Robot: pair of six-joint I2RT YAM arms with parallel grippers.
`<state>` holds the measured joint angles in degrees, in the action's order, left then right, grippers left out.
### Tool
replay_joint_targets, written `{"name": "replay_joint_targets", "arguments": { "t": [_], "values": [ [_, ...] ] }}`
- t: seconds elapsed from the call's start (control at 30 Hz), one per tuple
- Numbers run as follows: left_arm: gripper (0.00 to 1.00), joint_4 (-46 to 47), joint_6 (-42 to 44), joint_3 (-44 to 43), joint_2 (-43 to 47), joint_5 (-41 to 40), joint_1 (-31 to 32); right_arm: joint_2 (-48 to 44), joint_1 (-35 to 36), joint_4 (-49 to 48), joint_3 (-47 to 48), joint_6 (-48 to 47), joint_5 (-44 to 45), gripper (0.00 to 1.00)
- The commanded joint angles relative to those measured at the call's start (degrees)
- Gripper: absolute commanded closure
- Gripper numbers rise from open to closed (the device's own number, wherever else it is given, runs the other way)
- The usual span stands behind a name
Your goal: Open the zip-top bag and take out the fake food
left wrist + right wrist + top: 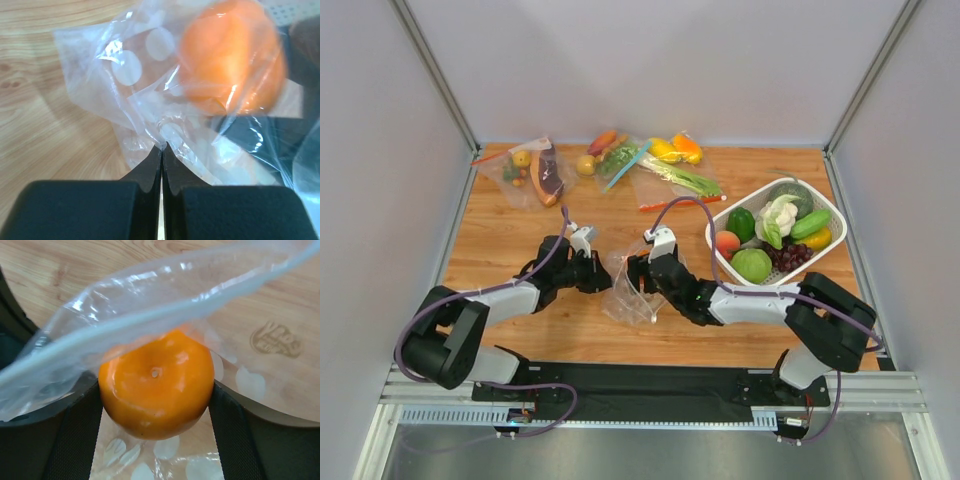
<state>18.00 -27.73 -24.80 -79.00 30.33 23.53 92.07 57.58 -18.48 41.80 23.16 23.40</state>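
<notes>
Right wrist view alone shows right tool [156, 407] clamped on the orange [155, 380]; left tool [161, 149] pinches the zip-top bag [125, 70].

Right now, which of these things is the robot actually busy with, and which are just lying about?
In the job: dotted zip-top bag, pinched by the shut left gripper; orange inside it, with the right gripper closed on it.
Lying about: other filled bags along the far edge; white basket of toy produce at right.
</notes>
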Motion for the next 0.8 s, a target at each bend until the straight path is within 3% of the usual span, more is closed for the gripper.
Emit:
{"name": "replay_joint_targets", "arguments": {
  "t": [0.0, 0.4, 0.6, 0.77],
  "values": [
    [1.0, -2.0, -0.84, -1.74, 2.36, -5.09, 0.11, -6.88, 0.95, 0.98, -2.68, 0.57, 0.6, 0.54],
    [1.0, -6.39, -2.42, -2.62, 4.03, -9.58, 0.11, -23.06, 2.27, 13.9, -6.73, 2.77, -3.62, 0.54],
    [1.0, -8.07, -2.86, -3.5, 4.82, -9.94, -0.67, -31.84, 2.8, 24.78, -7.96, 3.56, -8.98, 0.56],
    [1.0, -9.12, -2.68, -3.77, 5.26, -10.02, -1.99, -39.85, 2.97, 33.4, -8.76, 3.83, -6.97, 0.56]
  ]
}}
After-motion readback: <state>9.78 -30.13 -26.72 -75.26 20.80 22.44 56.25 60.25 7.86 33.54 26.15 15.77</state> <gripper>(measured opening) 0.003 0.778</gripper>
